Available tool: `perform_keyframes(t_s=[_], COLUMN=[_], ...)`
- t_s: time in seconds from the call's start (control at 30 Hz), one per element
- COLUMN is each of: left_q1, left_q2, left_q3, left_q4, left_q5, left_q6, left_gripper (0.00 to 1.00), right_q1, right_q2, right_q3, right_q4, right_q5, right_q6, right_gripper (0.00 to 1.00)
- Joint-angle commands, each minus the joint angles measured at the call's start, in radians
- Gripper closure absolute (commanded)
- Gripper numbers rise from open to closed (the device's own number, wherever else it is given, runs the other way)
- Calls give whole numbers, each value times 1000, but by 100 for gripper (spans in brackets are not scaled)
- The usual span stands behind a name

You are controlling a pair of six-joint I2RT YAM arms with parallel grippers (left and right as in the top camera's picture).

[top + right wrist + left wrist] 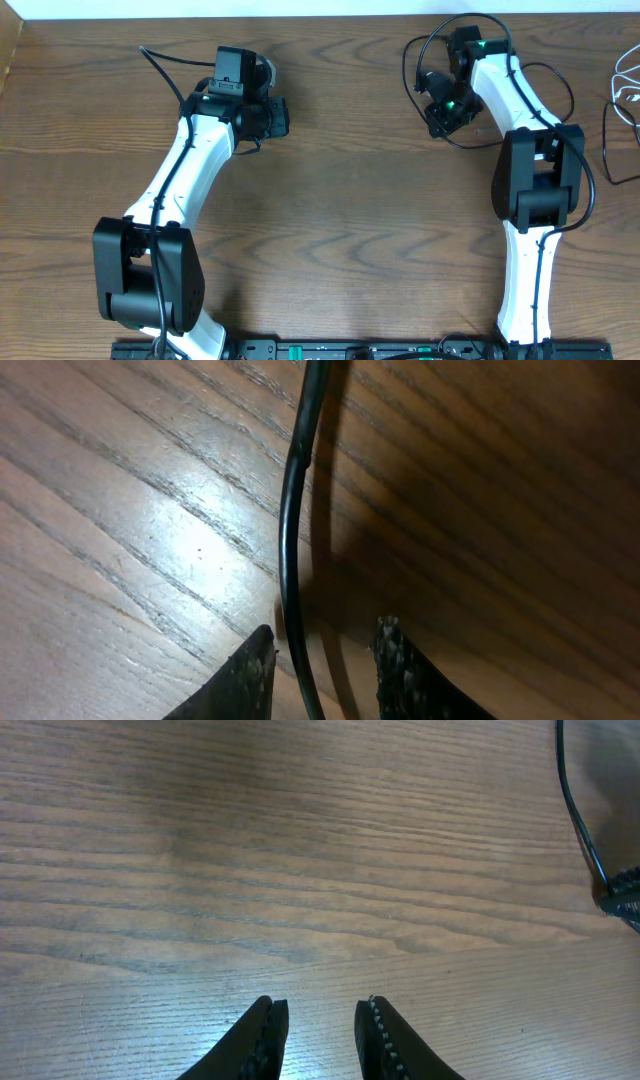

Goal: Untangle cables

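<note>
A thin black cable runs over the wood and passes between the fingers of my right gripper. It lies close to the left finger, with a gap to the right one, so the jaws are not closed on it. From overhead the right gripper sits at the back right with a black cable loop beside it. The white cable lies at the far right edge. My left gripper is open over bare wood, and overhead it is at the back, left of centre. A stretch of black cable shows far right in its view.
Both white arms reach up from the front edge of the wooden table. Another thin black cord hangs down near the right edge, below the white cable.
</note>
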Motion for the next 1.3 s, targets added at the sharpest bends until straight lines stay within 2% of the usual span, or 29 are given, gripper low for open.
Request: perform_keyframes(t_s=[0.0,0.07,0.13,0.27,0.43,0.73,0.93,1.1,1.27], left_q1=[0,0,0,0,0,0,0,0,0], left_q2=[16,16,16,16,16,16,16,16,16], left_q3=[-5,-5,-5,-5,-5,-5,-5,-5,-5], left_q4=[-2,-2,-2,-2,-2,-2,2,2,2], left_q5=[-14,-14,-14,-14,-14,-14,-14,-14,-14], left_q6=[10,10,10,10,10,10,10,10,10], left_gripper=[72,71,71,72,72,71,71,71,71], right_q1=[17,18,19,18,4,-105,-262,-421,-608], right_q2=[17,17,17,16,12,-136,-285,-398,-471], right_q3=[-60,-76,-87,-85,-8,375,530,544,544], right_q4=[11,21,28,62,37,-102,-24,90,184], right_q5=[16,22,22,54,61,43,43,32,-79], right_q6=[21,31,40,148,219,336,541,668,738], right_gripper=[71,72,77,99,99,99,99,99,99])
